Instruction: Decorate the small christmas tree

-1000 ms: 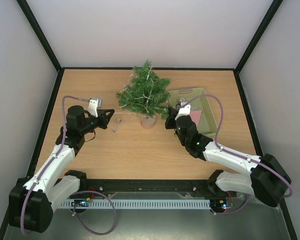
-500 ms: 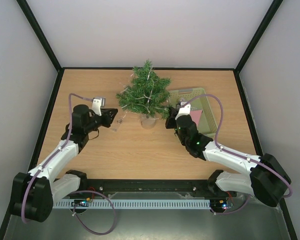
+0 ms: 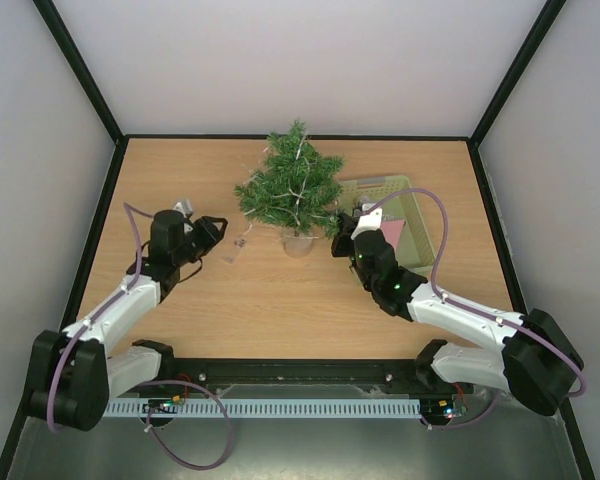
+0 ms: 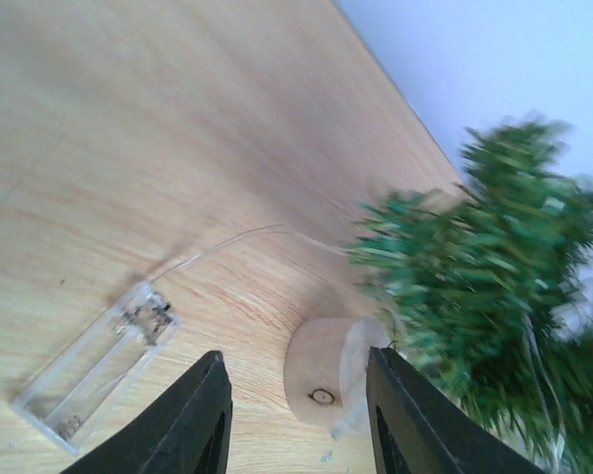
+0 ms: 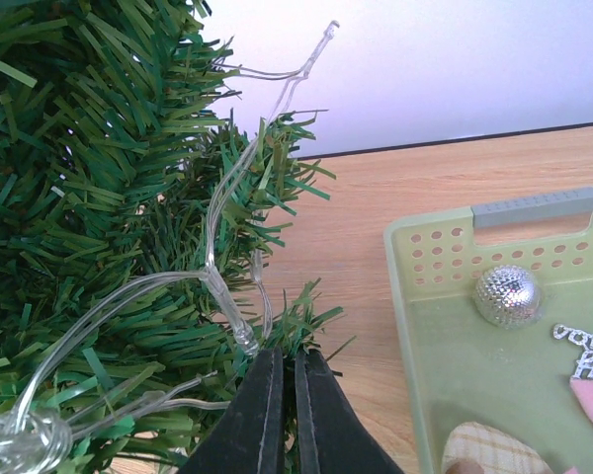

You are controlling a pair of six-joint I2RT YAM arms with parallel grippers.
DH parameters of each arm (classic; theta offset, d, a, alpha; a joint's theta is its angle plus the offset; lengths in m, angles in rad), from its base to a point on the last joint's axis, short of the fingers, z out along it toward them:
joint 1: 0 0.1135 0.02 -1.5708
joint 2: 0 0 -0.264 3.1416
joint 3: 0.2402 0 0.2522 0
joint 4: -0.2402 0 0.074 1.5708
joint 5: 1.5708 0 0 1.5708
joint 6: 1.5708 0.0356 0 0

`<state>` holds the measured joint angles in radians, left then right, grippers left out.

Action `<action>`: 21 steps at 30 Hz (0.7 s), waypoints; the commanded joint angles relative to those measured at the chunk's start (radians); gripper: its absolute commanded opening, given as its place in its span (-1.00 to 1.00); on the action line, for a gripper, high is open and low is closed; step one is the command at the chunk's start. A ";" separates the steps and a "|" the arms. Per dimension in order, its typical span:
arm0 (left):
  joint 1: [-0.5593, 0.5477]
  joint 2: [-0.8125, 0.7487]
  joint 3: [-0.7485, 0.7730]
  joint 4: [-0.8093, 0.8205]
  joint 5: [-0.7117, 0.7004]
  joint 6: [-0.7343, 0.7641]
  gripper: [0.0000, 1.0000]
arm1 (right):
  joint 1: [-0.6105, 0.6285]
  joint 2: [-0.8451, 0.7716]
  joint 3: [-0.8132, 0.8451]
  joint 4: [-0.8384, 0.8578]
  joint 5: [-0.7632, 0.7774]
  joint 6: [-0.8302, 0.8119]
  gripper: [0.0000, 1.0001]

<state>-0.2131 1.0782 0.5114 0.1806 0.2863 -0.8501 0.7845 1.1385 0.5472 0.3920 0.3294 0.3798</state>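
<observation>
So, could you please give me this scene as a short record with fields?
tree: upright on its wood base, light string draped in branches
battery box: clear, flat on table, left of tree
basket: right of tree, holds a silver ball
left claw: open, near the battery box
right claw: shut, tips at the light string

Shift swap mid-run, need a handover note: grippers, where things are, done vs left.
Left gripper: open, empty, near the battery box, which lies on the table beside the tree's wooden base.
Right gripper: shut, tips at the light string low in the small christmas tree; hold on the wire unclear.
Done: light string is draped on the tree.
Left: silver ball and other ornaments lie in the pale green basket, not yet hung.
</observation>
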 commanded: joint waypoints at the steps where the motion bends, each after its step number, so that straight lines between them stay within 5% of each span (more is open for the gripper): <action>1: -0.008 0.098 0.009 -0.013 -0.070 -0.408 -0.23 | -0.010 -0.017 0.045 -0.003 0.021 -0.020 -0.97; 11: -0.079 0.301 0.064 0.039 -0.086 -0.783 -0.03 | -0.009 -0.028 0.037 -0.013 0.028 -0.027 -0.97; 21: -0.097 0.469 0.091 0.264 -0.102 -1.107 -0.05 | -0.009 -0.017 0.030 -0.003 0.005 -0.009 -0.97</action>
<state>-0.3077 1.4956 0.5537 0.3477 0.2089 -1.7920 0.7841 1.1332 0.5625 0.3752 0.3244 0.3668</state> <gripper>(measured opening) 0.470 0.018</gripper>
